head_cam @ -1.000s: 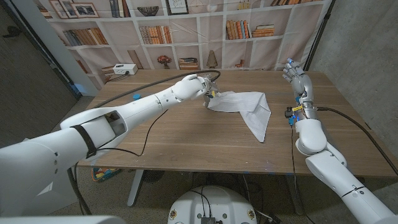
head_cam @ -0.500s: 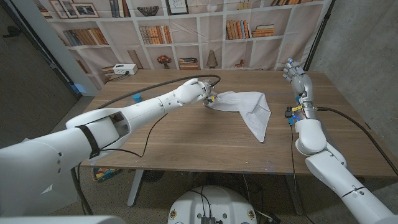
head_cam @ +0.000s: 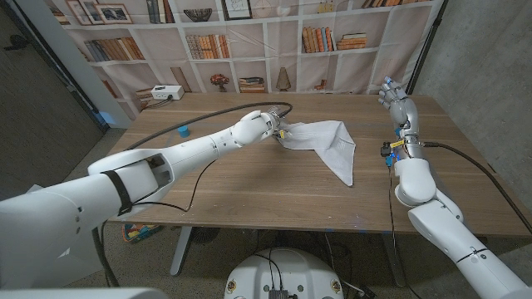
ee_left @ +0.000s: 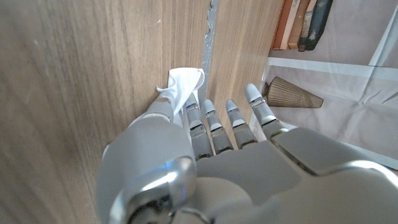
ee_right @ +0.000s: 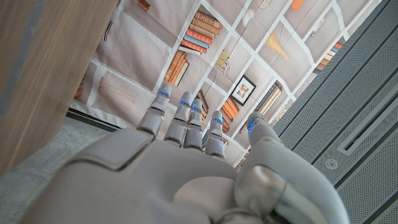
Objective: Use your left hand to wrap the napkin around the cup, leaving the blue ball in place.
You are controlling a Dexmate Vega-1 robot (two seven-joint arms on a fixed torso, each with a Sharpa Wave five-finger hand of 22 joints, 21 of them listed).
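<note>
Napkin (head_cam: 328,143) trails from mid-table toward its far corner, where the left hand (head_cam: 259,124) is closing on the cloth, probably to drag it round the cup, which I can't make out under the folds. Right hand (head_cam: 393,96) stands at the right edge, fingers apart, holding nothing, out of the way. Blue ball (head_cam: 181,130) sits well left, untouched.

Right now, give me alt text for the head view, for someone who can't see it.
The robot's left hand is closing on one end of a white napkin spread on a wooden table. A blue ball sits to the left, and the right hand is raised, fingers apart, near the far right edge.
</note>
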